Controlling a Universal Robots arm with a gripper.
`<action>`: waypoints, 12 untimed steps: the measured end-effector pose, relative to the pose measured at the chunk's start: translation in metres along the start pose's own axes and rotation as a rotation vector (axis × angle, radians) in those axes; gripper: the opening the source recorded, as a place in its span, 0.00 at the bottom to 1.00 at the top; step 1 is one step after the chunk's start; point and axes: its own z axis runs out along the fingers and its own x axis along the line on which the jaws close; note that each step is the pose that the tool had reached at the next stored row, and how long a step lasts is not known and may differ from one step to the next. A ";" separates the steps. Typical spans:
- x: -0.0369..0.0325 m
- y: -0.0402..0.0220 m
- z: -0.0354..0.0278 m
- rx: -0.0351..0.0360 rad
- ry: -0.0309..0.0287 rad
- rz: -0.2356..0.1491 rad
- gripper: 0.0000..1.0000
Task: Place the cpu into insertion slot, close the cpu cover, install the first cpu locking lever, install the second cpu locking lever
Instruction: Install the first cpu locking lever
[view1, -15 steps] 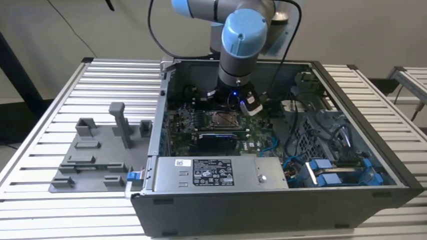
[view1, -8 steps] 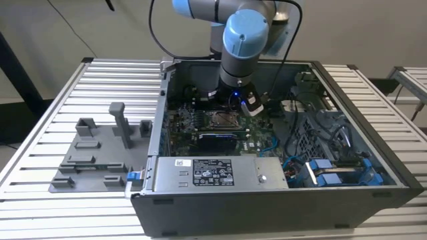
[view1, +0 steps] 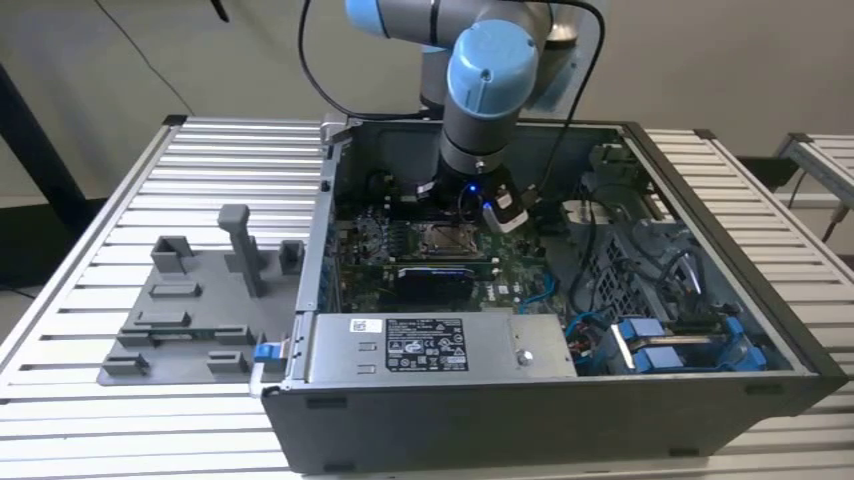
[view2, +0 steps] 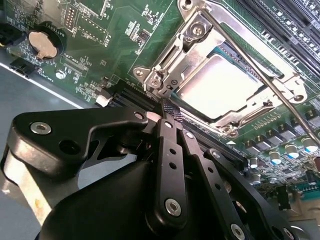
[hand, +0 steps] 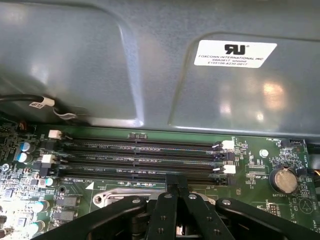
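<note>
The gripper has its black fingers pressed together with nothing between them, the tip poised just beside the corner of the insertion slot in the second wrist view. The cpu already lies flat in that slot, its pale, smooth metal top catching the light, and the cpu cover, a thin silvery frame with a square cut-out, is folded down around it. One slim steel locking lever runs diagonally along the cover's edge; whether it is hooked under its catch I cannot tell. Judging from this, the work stands at the lever stage, and doing it well means pushing with the narrow closed tip squarely on the wire, so it does not slip off the round rod onto the green circuit board. In the exterior view the arm reaches straight down into the open computer case, which sits on a ribbed tabletop.
</note>
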 end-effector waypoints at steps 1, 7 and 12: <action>-0.0001 0.0000 0.0002 0.0000 -0.0001 0.000 0.11; -0.0013 0.0006 0.0008 -0.0020 -0.0003 0.000 0.11; -0.0014 0.0014 -0.0002 -0.0383 -0.0065 0.000 0.11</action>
